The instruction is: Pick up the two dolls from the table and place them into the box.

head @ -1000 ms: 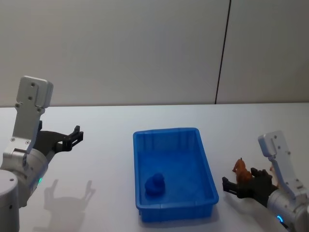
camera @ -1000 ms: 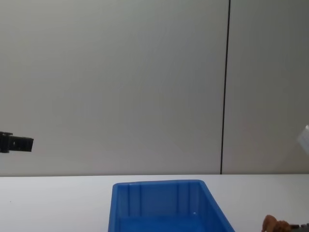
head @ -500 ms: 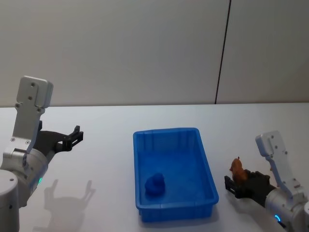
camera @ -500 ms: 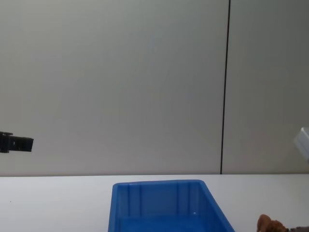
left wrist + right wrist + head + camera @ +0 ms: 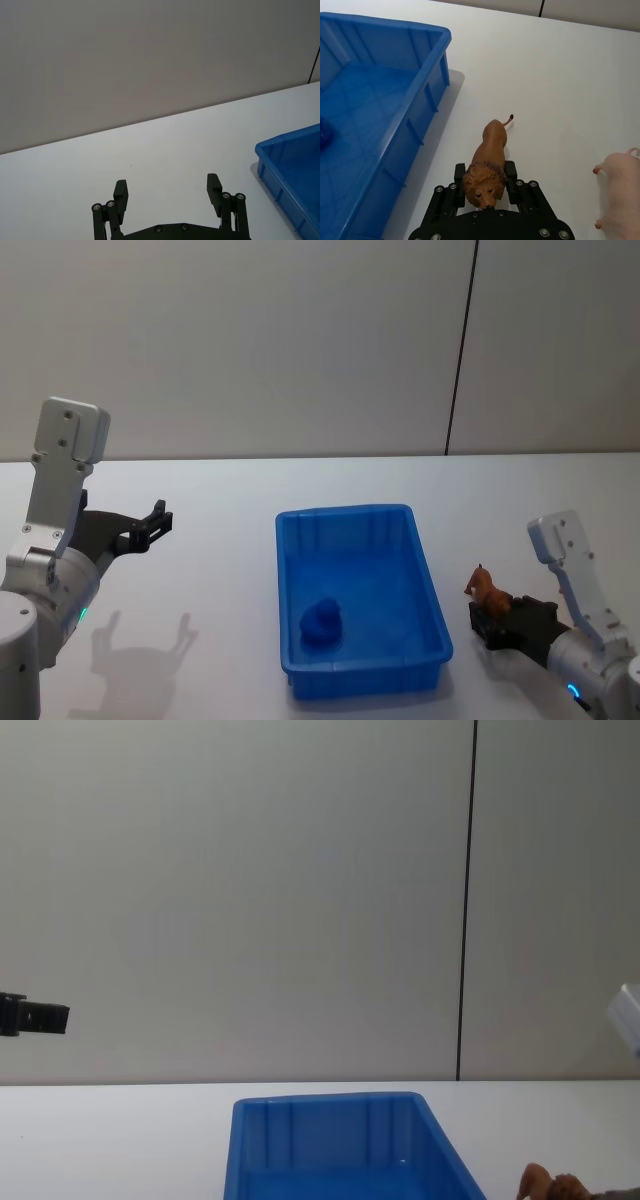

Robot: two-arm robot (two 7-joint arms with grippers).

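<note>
Right gripper [image 5: 484, 175] is clamped on the reddish-brown doll [image 5: 487, 590], lower right of the head view, beside the box [image 5: 345, 512]. Grasp looks made; next I'd lift it over the rim. Pale doll [image 5: 616, 182] lies nearby; left gripper [image 5: 152, 524] hangs open, far left

The right gripper [image 5: 483, 175], clamped on the lion toy [image 5: 490, 150], has slid toward nine o'clock, bringing the toy nearer the blue box [image 5: 400, 510].
</note>
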